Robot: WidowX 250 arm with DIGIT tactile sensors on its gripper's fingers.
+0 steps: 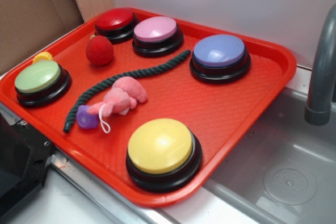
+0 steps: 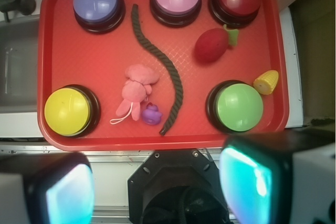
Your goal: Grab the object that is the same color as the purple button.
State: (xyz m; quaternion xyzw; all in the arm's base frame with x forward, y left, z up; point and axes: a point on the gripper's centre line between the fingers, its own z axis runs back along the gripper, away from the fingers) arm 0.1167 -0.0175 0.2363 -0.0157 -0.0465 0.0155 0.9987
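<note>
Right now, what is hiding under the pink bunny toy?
The pink bunny toy lies on the red tray, beside the small purple lump, maybe touching it. Whatever sits directly beneath its body is covered.

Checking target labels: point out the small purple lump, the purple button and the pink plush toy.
Purple lump [image 2: 151,114], wrist view, middle of its glossy body.
Purple button [image 1: 219,50], exterior view, dome top.
Pink plush toy [image 2: 135,91], wrist view, body.

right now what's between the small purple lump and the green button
The dark green rope runs between the purple lump and the green button, clearest in the wrist view.
</note>
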